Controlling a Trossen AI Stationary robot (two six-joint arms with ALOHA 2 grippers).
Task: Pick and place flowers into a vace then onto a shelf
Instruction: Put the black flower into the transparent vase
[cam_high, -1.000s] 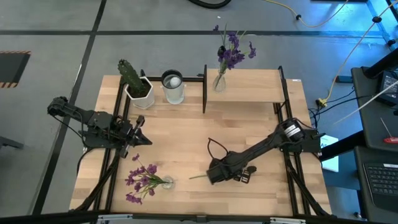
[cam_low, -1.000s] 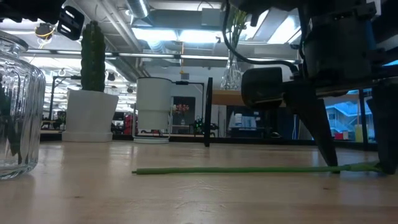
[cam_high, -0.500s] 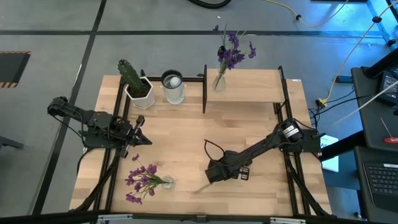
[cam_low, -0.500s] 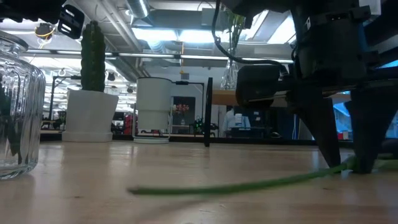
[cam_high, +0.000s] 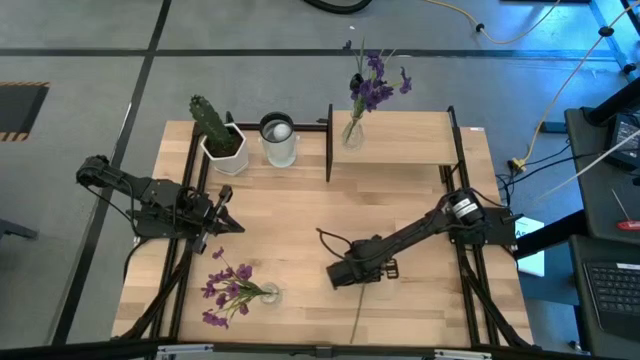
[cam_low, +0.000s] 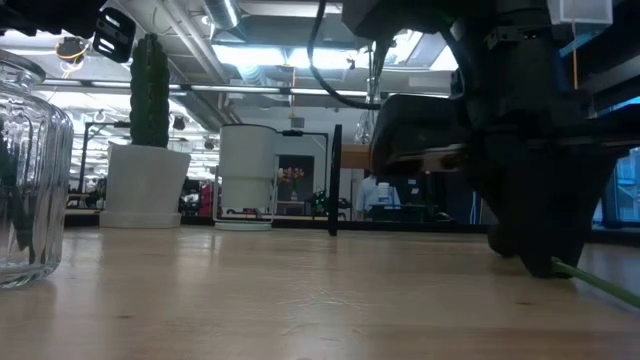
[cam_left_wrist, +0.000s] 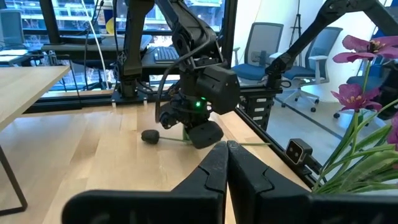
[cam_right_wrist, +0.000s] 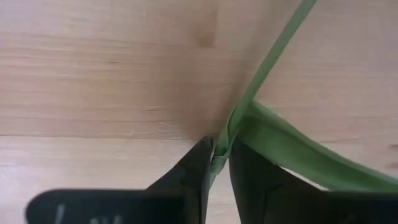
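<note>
My right gripper points down at the table's middle front, shut on a thin green flower stem that runs toward the near edge. A leaf branches off beside the fingers. The stem's bloom does not show. Dark violet flowers stand in a glass vase on the shelf at the back. Pinker flowers sit in a ribbed glass vase at the front left. My left gripper waits shut at the left, pointing level across the table. My right gripper pinches the green stem between its two fingertips, right where the leaf branches off. The fingers come from above, pointing down, and lie across the stem. The stem slants from the fingertips down to the tabletop.
A green cactus in a white pot and a white cup stand at the back left. Black shelf posts rise at mid-table. Bare wood lies between the two arms.
My right gripper has shut on the stem and rolled about its downward axis. The stem, which lay pointing toward the table's left, has swung round: its free end now points to the near edge.
</note>
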